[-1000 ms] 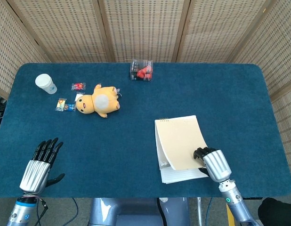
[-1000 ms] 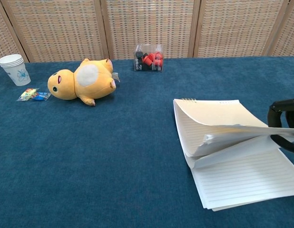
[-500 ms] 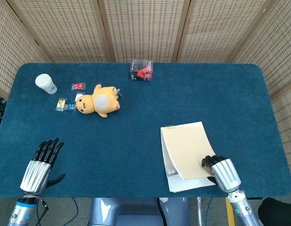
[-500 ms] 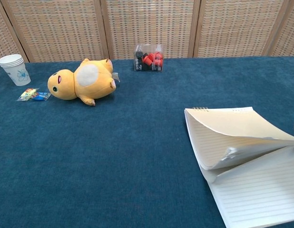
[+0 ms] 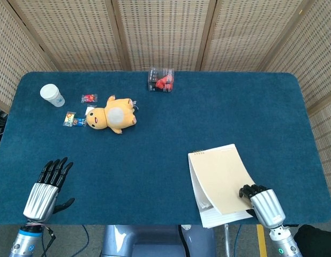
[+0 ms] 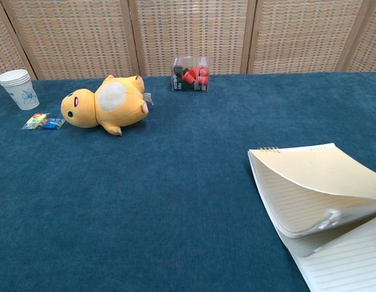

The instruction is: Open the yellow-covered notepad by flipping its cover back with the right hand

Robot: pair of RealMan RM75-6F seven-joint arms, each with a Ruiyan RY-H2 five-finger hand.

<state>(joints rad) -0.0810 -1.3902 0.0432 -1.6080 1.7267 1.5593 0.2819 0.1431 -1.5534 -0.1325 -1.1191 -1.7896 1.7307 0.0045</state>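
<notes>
The notepad (image 5: 222,179) lies near the table's front right edge, its pale yellow cover (image 6: 322,173) and a bunch of lined pages lifted off the pages below. My right hand (image 5: 266,206) is at the cover's near right corner, fingers curled over its edge, gripping it. The notepad's near end reaches the table's front edge. The chest view shows the raised cover and the lined pages (image 6: 349,264) but not the right hand. My left hand (image 5: 46,187) hovers at the front left, fingers stretched out, holding nothing.
A yellow plush toy (image 5: 111,115) lies at the back left, with small candy packets (image 5: 73,119) and a paper cup (image 5: 52,95) beside it. A clear box of red items (image 5: 161,79) stands at the back middle. Wicker screens wall the table behind.
My right hand has pulled back toward the front right, dragging the notepad with it by the lifted cover. The hand has left the chest view. The left hand stayed put.
</notes>
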